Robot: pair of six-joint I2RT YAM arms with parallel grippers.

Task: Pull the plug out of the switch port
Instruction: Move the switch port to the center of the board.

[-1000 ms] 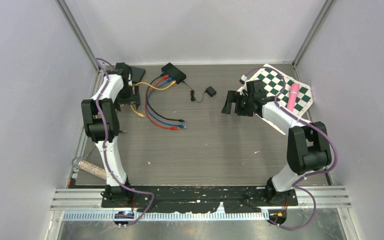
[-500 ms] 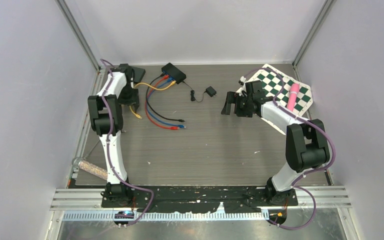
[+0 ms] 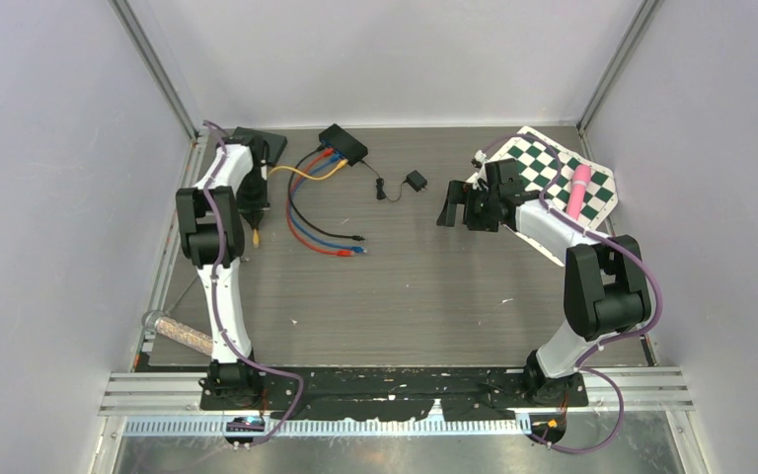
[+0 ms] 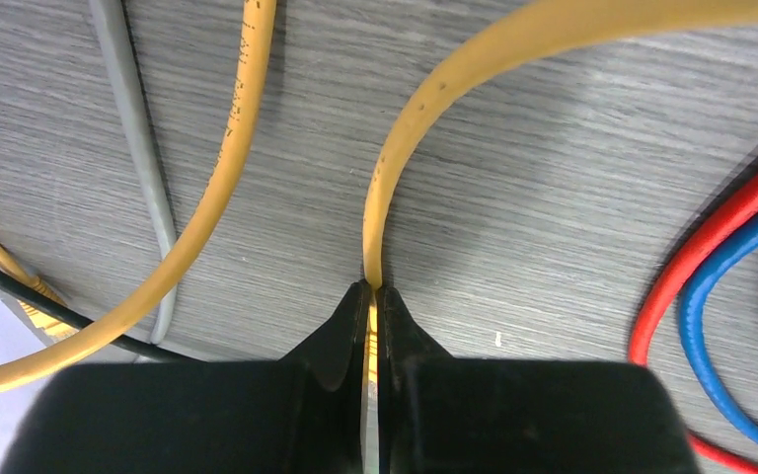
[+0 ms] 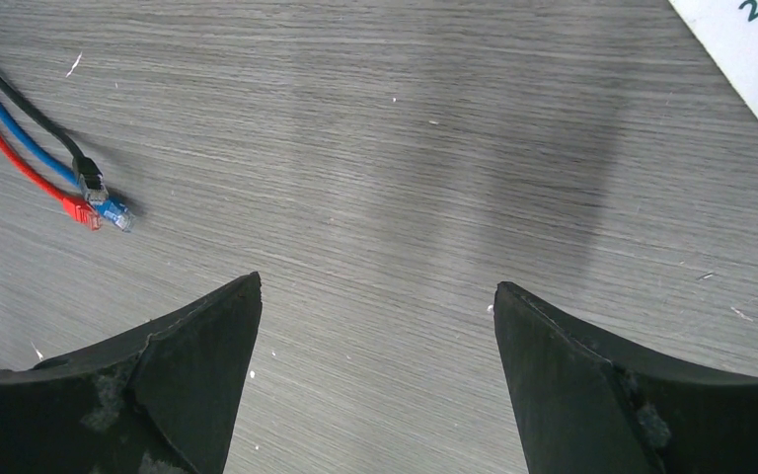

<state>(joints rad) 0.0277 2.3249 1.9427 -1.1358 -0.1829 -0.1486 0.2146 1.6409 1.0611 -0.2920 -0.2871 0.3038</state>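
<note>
- Your left gripper (image 4: 373, 293) is clenched tight on the thin yellow network cable (image 4: 396, 163). The black fingertips (image 4: 341, 331) pinch it from both sides, right down at the grey wood-grain table (image 4: 572, 178).
- In the top view that yellow cable arcs from the left wrist over to the small black switch box (image 3: 343, 144) at the back of the table. Your pinch is on the cord, well apart from the switch.
- The plug at the switch end is too tiny from up there. I honestly can't tell if it's seated in its port.
- The thin red cable (image 3: 308, 240), blue cable (image 3: 296, 212) and black cable (image 3: 328, 231) loop out from the switch too. Their free ends lie bunched together on the table.
- Your right gripper (image 5: 377, 296) is spread wide, gripping nothing, hanging above bare table beside the green-and-white checkerboard sheet (image 3: 551, 170).
</note>
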